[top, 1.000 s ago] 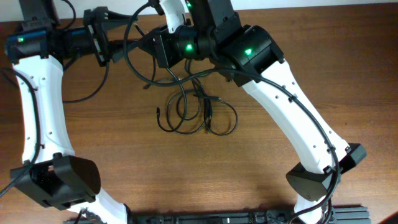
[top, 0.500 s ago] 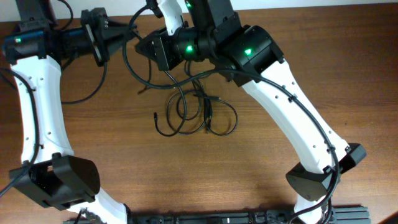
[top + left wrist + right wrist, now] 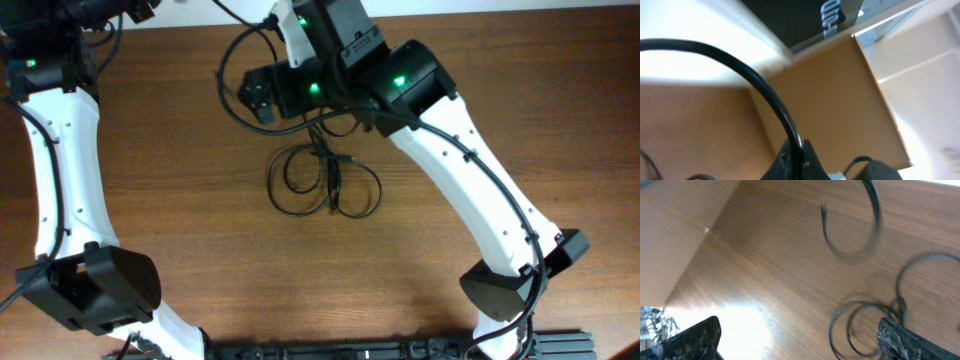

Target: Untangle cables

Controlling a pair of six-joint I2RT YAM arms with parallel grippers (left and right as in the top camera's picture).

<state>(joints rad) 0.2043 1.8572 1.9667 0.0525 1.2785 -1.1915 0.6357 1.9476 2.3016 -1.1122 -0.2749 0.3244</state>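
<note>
The cables (image 3: 325, 182) lie as a tangle of thin black loops on the brown table, just below my right gripper (image 3: 256, 97). In the right wrist view the same loops (image 3: 860, 326) sit by the right fingertip (image 3: 900, 339). Both jaws stand wide apart with nothing between them. A blurred cord with a small plug end (image 3: 823, 209) curves above the table farther off. My left gripper (image 3: 799, 146) is shut on one black cable (image 3: 760, 82), which arcs away to the left. In the overhead view this gripper is at the far left corner, almost out of frame.
The white left arm (image 3: 60, 170) runs along the table's left side. The right arm (image 3: 470, 190) crosses the right half diagonally. A thicker black loop (image 3: 223, 75) hangs beside the right wrist. The table's far edge (image 3: 500, 14) meets a white wall.
My left gripper closed on a cable and swung up and back toward the far left corner. My right gripper opened. The loose end left of the tangle is gone.
</note>
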